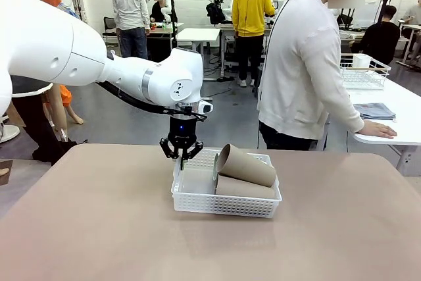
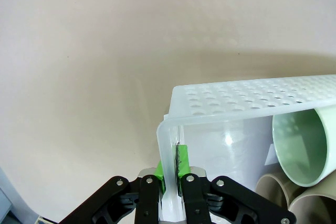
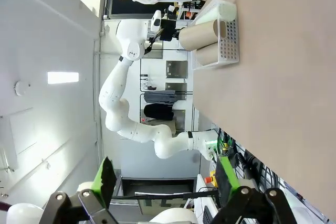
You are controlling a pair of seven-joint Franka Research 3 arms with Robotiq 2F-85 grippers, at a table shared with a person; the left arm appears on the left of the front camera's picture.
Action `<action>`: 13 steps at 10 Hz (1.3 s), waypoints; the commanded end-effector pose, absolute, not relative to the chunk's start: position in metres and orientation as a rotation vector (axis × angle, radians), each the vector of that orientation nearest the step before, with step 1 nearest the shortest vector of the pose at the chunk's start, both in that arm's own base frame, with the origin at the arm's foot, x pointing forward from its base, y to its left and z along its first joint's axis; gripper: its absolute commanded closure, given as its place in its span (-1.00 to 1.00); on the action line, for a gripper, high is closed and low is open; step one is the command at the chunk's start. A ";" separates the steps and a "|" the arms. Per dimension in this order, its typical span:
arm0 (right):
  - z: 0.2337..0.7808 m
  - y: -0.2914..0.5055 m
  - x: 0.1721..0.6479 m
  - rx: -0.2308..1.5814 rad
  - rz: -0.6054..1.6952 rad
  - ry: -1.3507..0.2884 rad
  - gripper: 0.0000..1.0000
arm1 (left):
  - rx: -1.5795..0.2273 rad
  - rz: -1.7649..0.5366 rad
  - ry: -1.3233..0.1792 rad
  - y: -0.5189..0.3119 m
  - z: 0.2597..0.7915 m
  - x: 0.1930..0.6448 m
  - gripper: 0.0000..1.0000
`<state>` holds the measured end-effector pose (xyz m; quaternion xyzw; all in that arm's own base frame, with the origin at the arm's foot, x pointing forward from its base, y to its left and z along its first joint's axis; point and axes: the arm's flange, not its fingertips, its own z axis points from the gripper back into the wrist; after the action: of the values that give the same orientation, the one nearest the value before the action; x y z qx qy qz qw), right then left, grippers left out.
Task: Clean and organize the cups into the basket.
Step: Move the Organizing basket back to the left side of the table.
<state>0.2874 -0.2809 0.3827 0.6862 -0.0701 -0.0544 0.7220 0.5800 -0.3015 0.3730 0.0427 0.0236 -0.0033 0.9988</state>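
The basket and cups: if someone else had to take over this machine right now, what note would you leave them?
Left gripper: fingers shut on the rim of the white basket at its left end.
Right gripper: open, holding nothing, away from the work.
Cups: two tan cups stacked on their sides in the basket, a mint green cup beside them.
Done: cups are in. Left: let go of the basket.

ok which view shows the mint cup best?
Left wrist view: the mint green cup lies in the basket, open mouth toward the camera. Front view shows just a pale sliver behind the tan cups. Right wrist view shows it far off and small.
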 end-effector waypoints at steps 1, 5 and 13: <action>0.384 -0.280 0.284 1.521 -0.119 -0.151 -1.00 | 0.084 -0.006 0.044 -0.301 0.375 0.579 0.94; 0.384 -0.280 0.284 1.521 -0.119 -0.151 -1.00 | 0.084 -0.006 0.044 -0.301 0.375 0.579 0.94; 0.384 -0.280 0.284 1.521 -0.119 -0.151 -1.00 | 0.090 -0.019 -0.192 -0.144 0.403 0.544 0.89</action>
<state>0.2868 -0.2811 0.3827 0.6865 -0.0706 -0.0548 0.7217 0.5652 -0.1646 0.4000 0.0504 -0.0779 -0.0026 0.9957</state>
